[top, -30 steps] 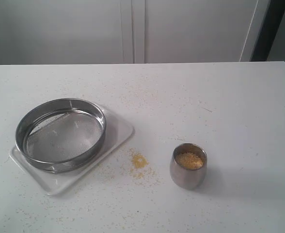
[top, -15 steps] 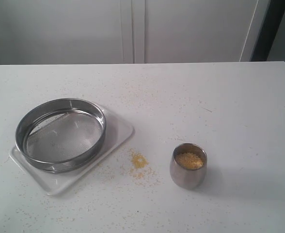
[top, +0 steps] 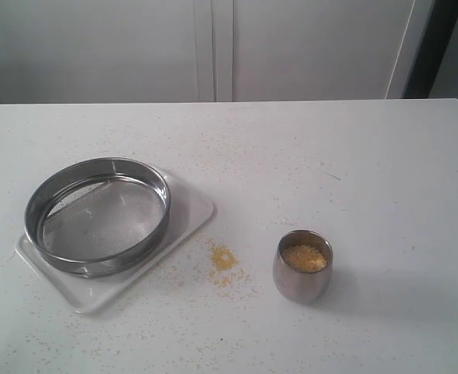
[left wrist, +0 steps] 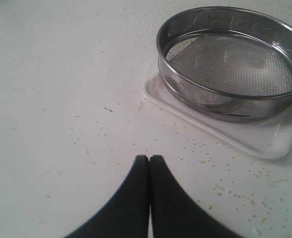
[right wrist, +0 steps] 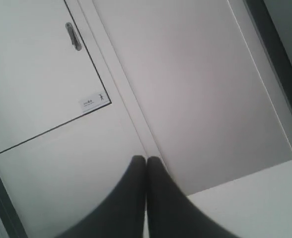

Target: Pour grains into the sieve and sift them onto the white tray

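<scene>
The sieve (top: 98, 214), a wide steel ring with grey mesh, sits on the white tray (top: 190, 214) at the left of the table; both show in the left wrist view too, sieve (left wrist: 230, 59) on tray (left wrist: 265, 141). Golden grains (top: 304, 257) fill a small steel cup (top: 301, 269) right of the tray, and a little heap of grains (top: 222, 258) lies spilled between them. My left gripper (left wrist: 149, 158) is shut and empty above bare table, well short of the tray. My right gripper (right wrist: 146, 159) is shut, empty, and faces the cabinet. Neither arm shows in the exterior view.
Loose grains speckle the white table (top: 385, 164) around the tray and cup. White cabinet doors (top: 213, 47) stand behind the table's far edge; a door handle (right wrist: 73, 36) shows in the right wrist view.
</scene>
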Motion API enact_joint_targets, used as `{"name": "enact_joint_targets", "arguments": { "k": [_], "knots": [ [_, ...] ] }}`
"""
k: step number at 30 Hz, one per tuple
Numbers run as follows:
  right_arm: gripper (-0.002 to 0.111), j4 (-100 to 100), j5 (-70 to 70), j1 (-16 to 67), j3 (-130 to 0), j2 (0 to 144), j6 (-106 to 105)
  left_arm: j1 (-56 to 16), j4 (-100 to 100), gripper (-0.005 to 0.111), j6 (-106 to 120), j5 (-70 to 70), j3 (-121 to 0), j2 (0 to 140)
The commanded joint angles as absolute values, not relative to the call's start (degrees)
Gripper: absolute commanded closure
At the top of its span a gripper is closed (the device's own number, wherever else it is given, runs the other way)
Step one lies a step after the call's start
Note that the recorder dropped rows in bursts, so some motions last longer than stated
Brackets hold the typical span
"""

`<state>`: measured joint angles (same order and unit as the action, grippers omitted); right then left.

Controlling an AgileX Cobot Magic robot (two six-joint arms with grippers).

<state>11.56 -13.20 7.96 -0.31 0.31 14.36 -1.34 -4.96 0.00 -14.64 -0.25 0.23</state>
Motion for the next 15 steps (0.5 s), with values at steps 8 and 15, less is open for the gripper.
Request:
{"name": "enact_joint_targets", "arguments": {
  "k": [8,15],
  "knots": [
    [0.108,6.1,-18.5,8.0,-7.0,3.7,11.6,-1.3,-5.3,0.107,0.0,-14.6,0.0,0.0],
    [0.108,3.3,-22.3,8.0,-13.0,13.4,11.6,-1.3,-5.3,0.107,0.0,-14.6,0.0,0.0]
  ]
}}
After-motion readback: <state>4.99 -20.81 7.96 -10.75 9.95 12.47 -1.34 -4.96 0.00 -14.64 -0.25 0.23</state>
